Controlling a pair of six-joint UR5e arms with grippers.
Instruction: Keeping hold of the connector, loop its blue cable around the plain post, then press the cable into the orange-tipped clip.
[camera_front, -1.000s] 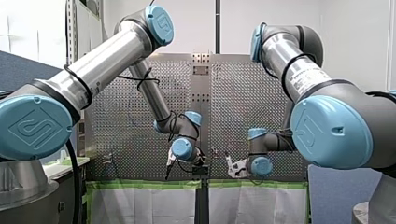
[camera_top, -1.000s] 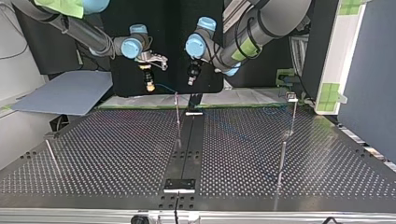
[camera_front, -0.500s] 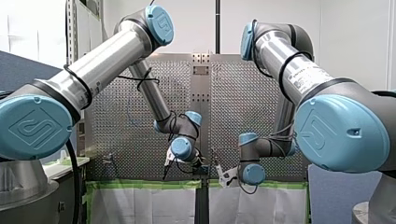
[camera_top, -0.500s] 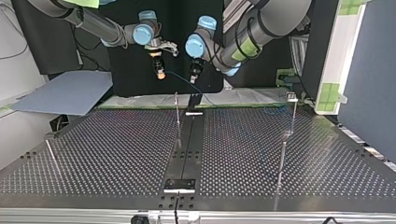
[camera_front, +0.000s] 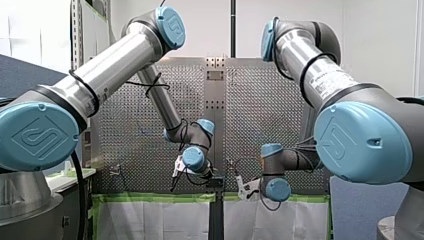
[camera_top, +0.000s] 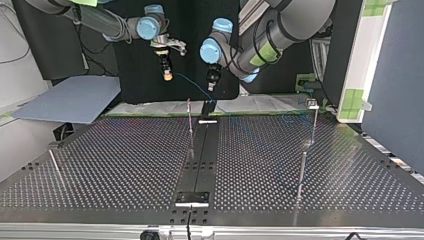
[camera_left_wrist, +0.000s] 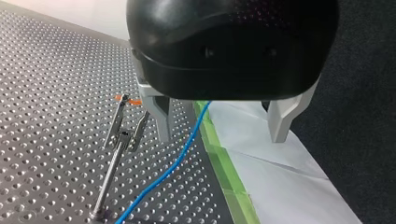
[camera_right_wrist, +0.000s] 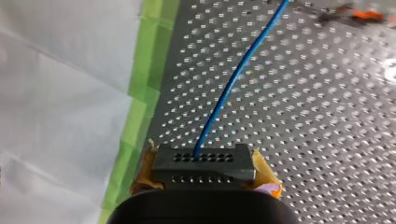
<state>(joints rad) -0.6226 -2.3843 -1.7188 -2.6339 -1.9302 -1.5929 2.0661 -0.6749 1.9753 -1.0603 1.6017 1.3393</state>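
**Both arms at the table edge.** My right arm reaches down with its wrist bent. Its gripper (camera_top: 167, 76) points at the table (camera_left_wrist: 46, 93) near the orange-tipped clip (camera_left_wrist: 122, 119), and its yellow pads (camera_right_wrist: 264, 170) are closed on the dark, perforated connector (camera_right_wrist: 203, 161). My left gripper (camera_left_wrist: 220, 138) hangs just beside the clip, metal fingers (camera_left_wrist: 161, 114) spread wide, gripping nothing. The thin blue cable (camera_left_wrist: 184, 149) curves from the connector, between those fingers, past the clip.

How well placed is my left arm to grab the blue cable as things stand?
Probably well placed, yes: the left gripper has its fingers open and the blue cable runs between them, nearer one finger, with nothing across it. The orange-tipped clip stands off to one side.
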